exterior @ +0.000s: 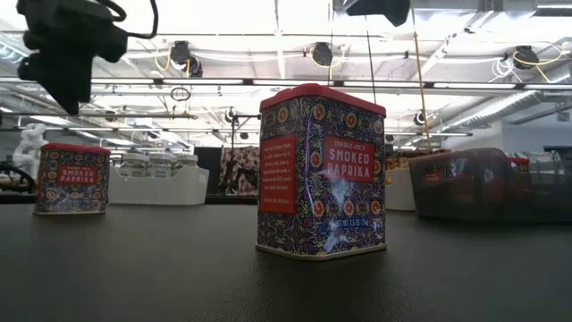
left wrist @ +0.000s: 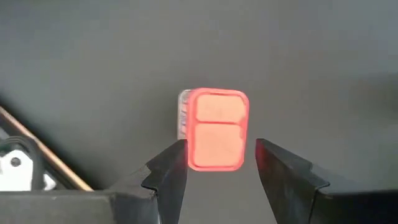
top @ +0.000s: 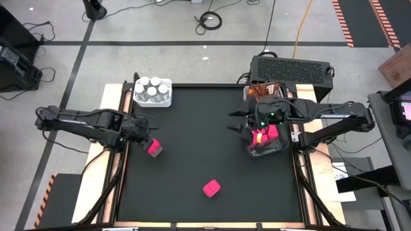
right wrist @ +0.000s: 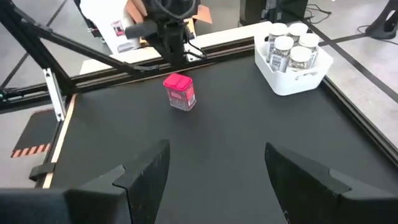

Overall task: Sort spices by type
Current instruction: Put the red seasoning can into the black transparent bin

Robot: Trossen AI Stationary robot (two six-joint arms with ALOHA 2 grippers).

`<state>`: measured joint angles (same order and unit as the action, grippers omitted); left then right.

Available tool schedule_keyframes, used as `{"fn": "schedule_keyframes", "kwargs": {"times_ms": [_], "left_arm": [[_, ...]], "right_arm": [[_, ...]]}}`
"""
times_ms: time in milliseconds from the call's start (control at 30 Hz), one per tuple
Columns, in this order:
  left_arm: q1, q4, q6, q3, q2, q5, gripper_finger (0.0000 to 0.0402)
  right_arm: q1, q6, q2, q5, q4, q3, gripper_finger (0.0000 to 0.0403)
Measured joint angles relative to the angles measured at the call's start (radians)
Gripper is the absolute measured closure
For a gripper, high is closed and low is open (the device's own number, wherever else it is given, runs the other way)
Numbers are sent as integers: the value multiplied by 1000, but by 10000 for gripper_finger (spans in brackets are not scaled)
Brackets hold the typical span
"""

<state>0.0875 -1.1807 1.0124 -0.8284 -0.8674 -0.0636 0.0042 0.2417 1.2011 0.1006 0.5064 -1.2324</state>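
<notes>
Lower the left gripper (left wrist: 216, 163), fingers apart, squarely over the pink paprika tin (left wrist: 214, 129) directly beneath it, well away from the white bin of jars (top: 153, 92); clamp only once both flat sides are straddled. The right gripper (right wrist: 214, 168) waits open over the dark bin (top: 266, 142)

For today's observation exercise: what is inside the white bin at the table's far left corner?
The white bin holds small clear jars with white caps, standing upright and packed together; five caps show. What the jars contain, and whether anything lies beneath them, is hidden by the bin's walls.
</notes>
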Motion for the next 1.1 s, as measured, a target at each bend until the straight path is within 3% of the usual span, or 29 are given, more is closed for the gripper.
{"fn": "schedule_keyframes", "kwargs": {"times_ms": [267,667,1100], "left_arm": [[0,9,-27,0,-79,7,193],[0,28,-25,1,-192,7,10],[0,147,-106,2,-383,5,18]], "right_arm": [[-32,1,25,-55,-48,0,145],[-70,-19,25,-110,-35,0,145],[-71,-41,24,-107,7,0,145]]}}
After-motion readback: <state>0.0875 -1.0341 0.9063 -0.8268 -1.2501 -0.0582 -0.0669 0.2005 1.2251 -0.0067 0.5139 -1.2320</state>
